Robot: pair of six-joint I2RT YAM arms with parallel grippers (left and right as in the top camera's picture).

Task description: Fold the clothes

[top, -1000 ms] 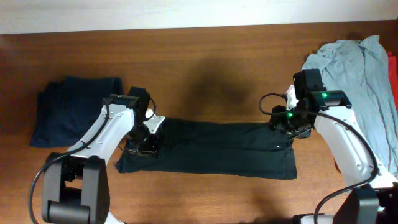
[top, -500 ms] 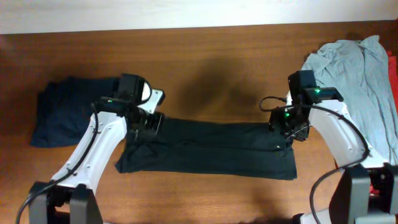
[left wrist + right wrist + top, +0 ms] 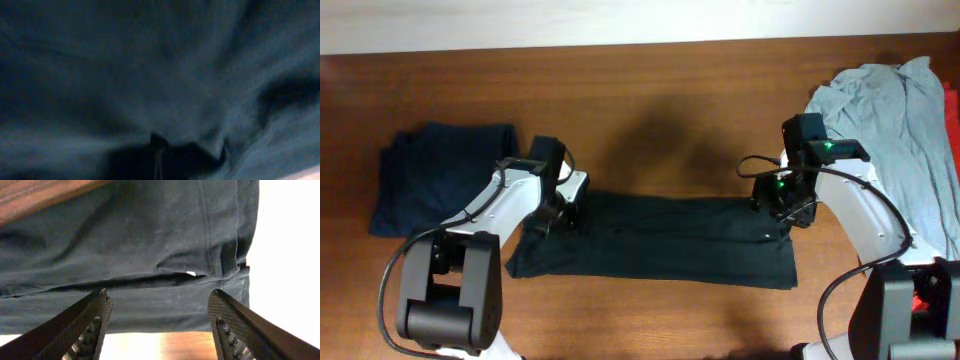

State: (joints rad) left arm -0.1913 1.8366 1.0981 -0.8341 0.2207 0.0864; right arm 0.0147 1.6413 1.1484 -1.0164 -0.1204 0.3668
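left hand: closed right down at one end of the black t-shirt. creases in its wrist view run together to one spot at the bottom middle, so it reads as a pinch on the cloth (the fingertips themselves are hidden).
right hand: spread wide, with nothing between its fingers. it hangs just over the shirt's other end, with the hem and side seam directly below and ahead of it.
why so: one hand at each end of the long folded strip suits lifting or squaring it for the next fold, in my judgement. the right one looks set to close on the edge under it.
beyond the hands: the bare wooden surface lies past the strip. a navy garment sits outward of the left hand and a grey shirt outward of the right, both apart from the strip.
what each view gives: only the overhead shows the strip's full length and both ends. the right wrist best shows the layered edges and a small white fleck at the fold. the left wrist shows nothing but dark, blurred cloth.
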